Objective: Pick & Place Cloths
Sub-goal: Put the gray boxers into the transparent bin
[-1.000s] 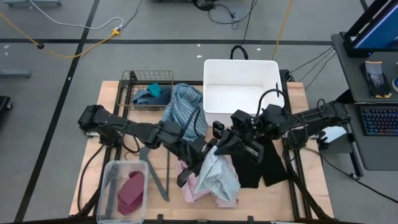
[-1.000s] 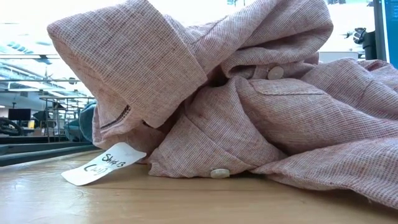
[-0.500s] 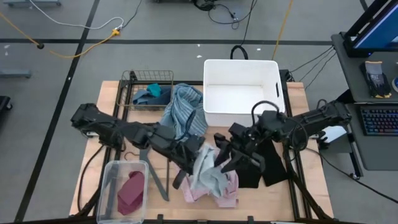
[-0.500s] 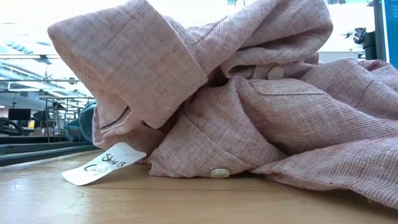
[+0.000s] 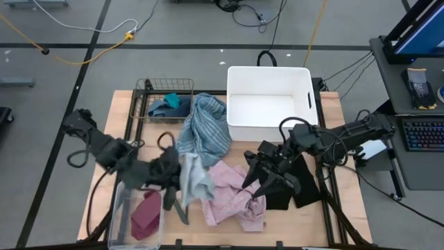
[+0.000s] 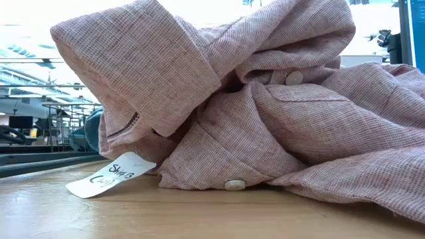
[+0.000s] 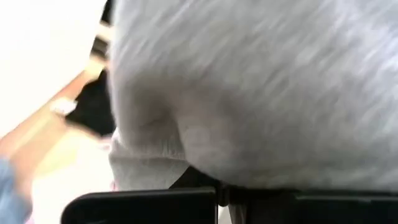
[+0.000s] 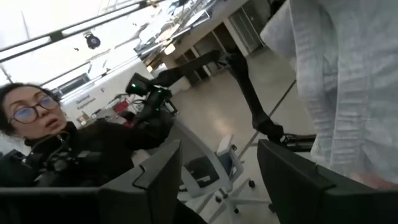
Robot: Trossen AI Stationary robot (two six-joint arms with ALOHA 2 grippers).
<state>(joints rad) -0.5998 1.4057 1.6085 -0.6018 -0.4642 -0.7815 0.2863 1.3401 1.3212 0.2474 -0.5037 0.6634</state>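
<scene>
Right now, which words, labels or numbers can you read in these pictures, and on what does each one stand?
"Shirt 3": handwritten on the white paper tag lying on the table beside the pink shirt.
Second line of the same tag: a scribble in brackets, not legible.
Signs in the room behind, right wrist view: too blurred to read.

— Where are the arms?
— Left gripper (image 5: pixel 177 182) is low over the table's front left, clamped tight. Right gripper (image 5: pixel 258 186) hovers mid-table, fingers (image 8: pixel 155 177) spread apart.
</scene>
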